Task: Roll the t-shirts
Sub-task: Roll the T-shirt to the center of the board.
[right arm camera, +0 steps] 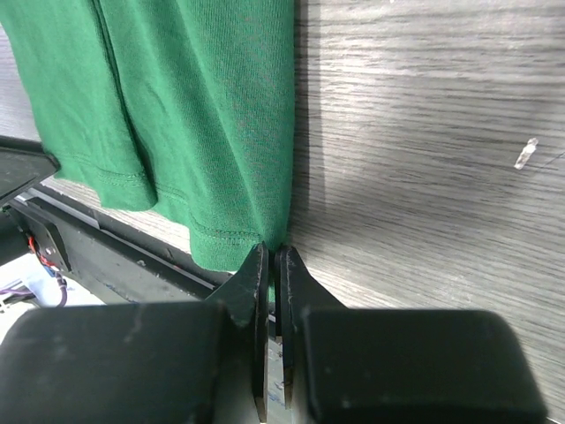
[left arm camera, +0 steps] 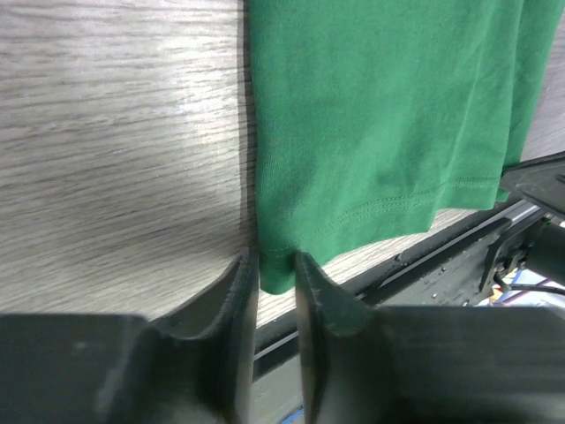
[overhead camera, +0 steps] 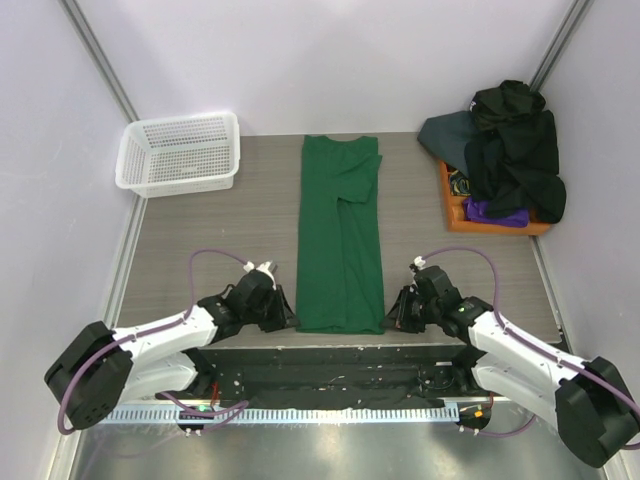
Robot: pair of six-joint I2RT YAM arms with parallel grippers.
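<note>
Two green t-shirt (overhead camera: 340,240) corners in right gripper (right arm camera: 271,256) and, seemingly, left gripper (left arm camera: 275,262)

Bare grey wood-grain tabletop (overhead camera: 230,250) lies open on both sides of the long folded dark green cotton t-shirt (overhead camera: 340,240), which runs down the middle. The left strip is blocked at the far corner by the white mesh plastic basket (overhead camera: 180,152). The right strip is blocked by the flat orange tray (overhead camera: 452,203), heaped high with dark t-shirts (overhead camera: 512,150). The left gripper (overhead camera: 287,320) and right gripper (overhead camera: 397,312) occupy the shirt's near corners, each pinched on the fabric.
</note>
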